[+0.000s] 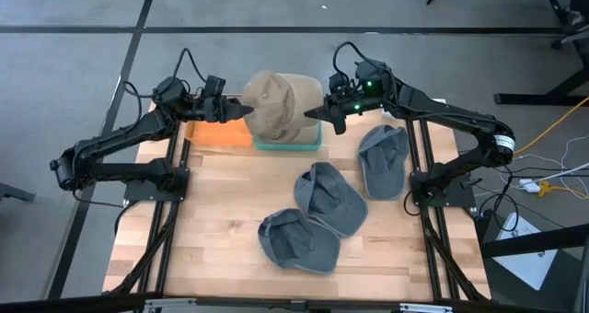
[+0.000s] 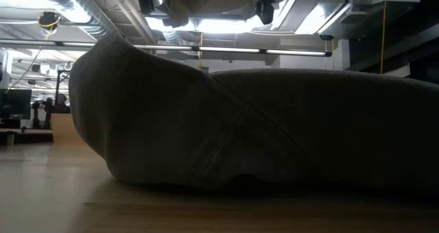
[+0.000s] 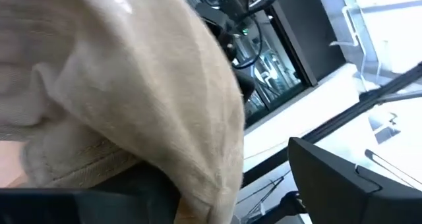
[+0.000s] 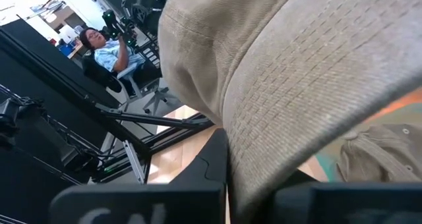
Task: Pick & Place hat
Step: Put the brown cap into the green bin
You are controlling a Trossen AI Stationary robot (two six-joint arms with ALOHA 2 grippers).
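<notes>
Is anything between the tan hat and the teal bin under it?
Yes, another tan hat, lying in the bin. The tan hat hangs right over the teal bin, held at its brim by the right claw; the left claw is beside it.

High cam looks straight down on the desk [image 1: 230,212]; low cam sits at desk level, nearly against a gray hat [image 2: 274,130]. Both wrist cams are jammed up close on the tan hat [image 3: 132,72].

The tan hat [image 4: 310,66] was seen as matt woven twill cloth; the grey caps [image 1: 329,198] as soft fabric; the table [image 1: 221,202] as pale wood.
</notes>
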